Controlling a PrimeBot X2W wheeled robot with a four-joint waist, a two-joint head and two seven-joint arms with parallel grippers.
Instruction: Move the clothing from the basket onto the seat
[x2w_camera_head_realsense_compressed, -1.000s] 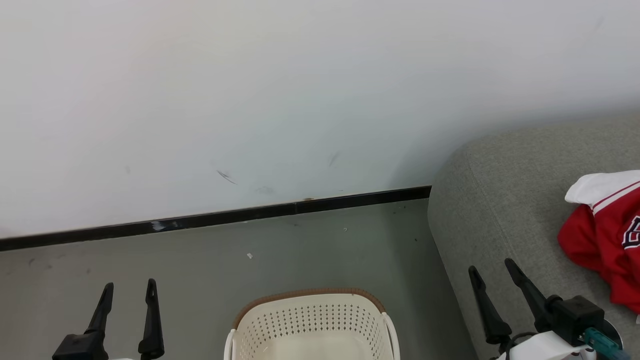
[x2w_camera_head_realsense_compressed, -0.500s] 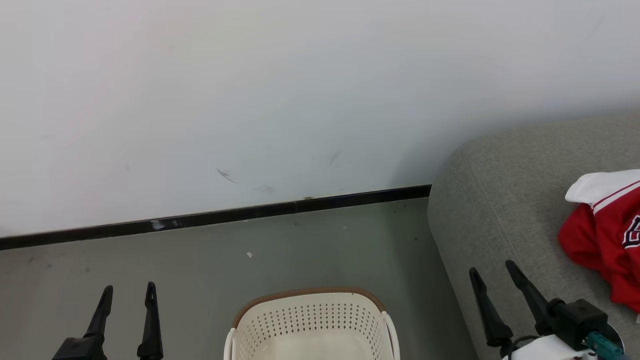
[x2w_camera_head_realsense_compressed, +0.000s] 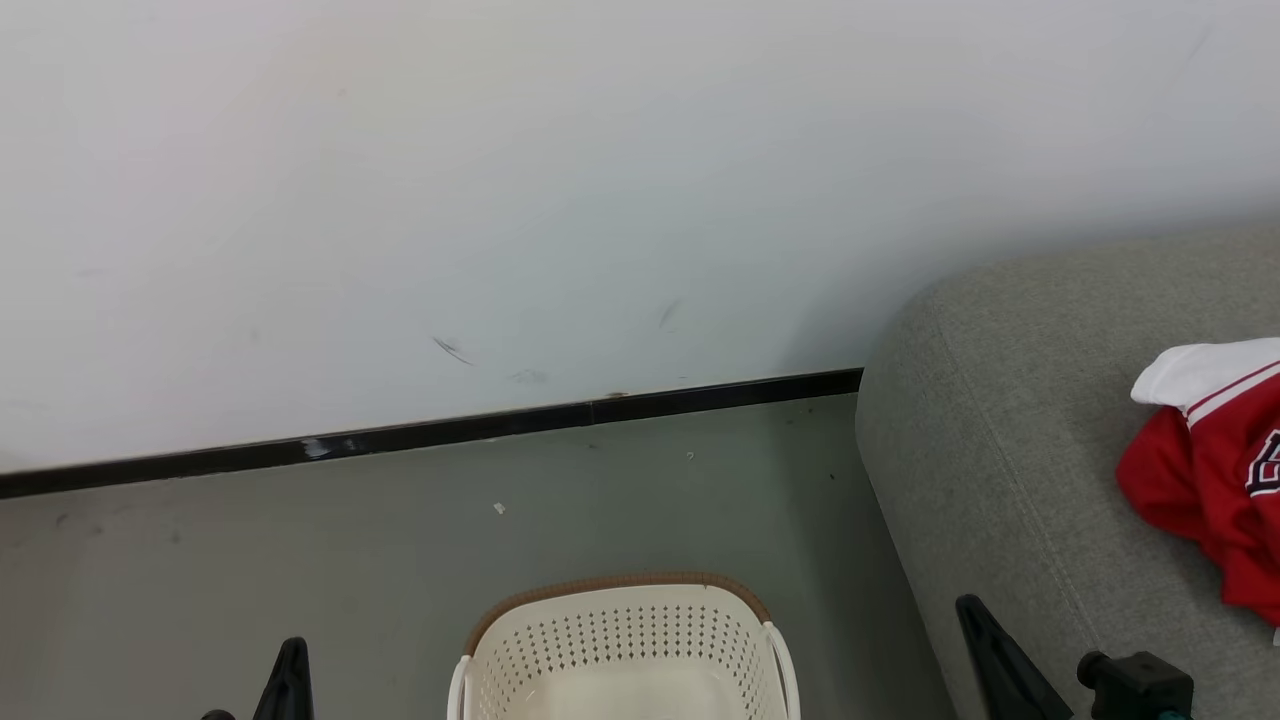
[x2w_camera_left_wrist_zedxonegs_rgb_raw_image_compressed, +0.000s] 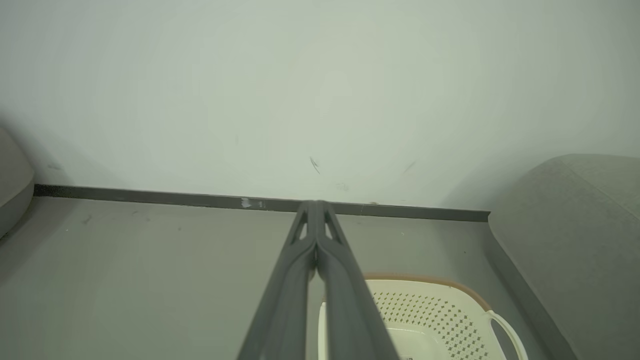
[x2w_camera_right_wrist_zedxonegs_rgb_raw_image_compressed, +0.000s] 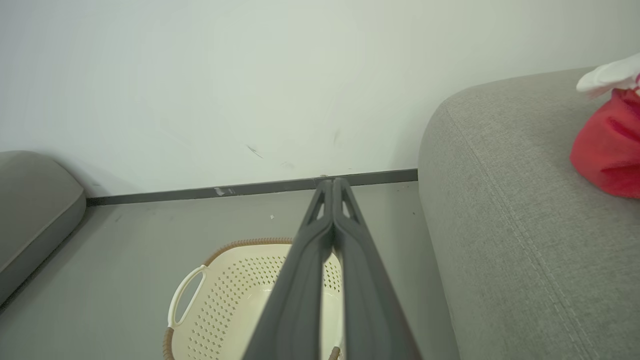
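Background: plain white wall (x2w_camera_head_realsense_compressed: 500, 200) with a few scuff marks. It meets a grey-green floor (x2w_camera_head_realsense_compressed: 400, 560) along a black skirting strip (x2w_camera_head_realsense_compressed: 450, 432).

Seat (x2w_camera_head_realsense_compressed: 1010, 440): grey upholstered, rounded corner, stitched seam. It takes up the right side of the head view and stands just beside the basket. A second grey upholstered piece (x2w_camera_right_wrist_zedxonegs_rgb_raw_image_compressed: 35, 210) lies on the far side of the floor, well apart from the basket.

Basket (x2w_camera_head_realsense_compressed: 620, 582): cream, perforated wall, brown rim. It stands upright on the floor between the two upholstered pieces, cut off by the bottom edge of the head view. The part of its inside that shows is bare pale plastic.

Clothing (x2w_camera_head_realsense_compressed: 1210, 480): on the seat, in a crumpled red heap at the right edge of the head view. White sleeve at the end nearer the wall, a bit of block lettering at the frame edge. Partly cut off, so long axis cannot be told.

Left gripper (x2w_camera_left_wrist_zedxonegs_rgb_raw_image_compressed: 315, 210): jaws pressed together along their length, nothing between them. It is above the floor beside the basket and points at the skirting.

Right gripper (x2w_camera_right_wrist_zedxonegs_rgb_raw_image_compressed: 332, 187): jaws likewise fully closed and empty. It is above the seat's edge nearest the basket.
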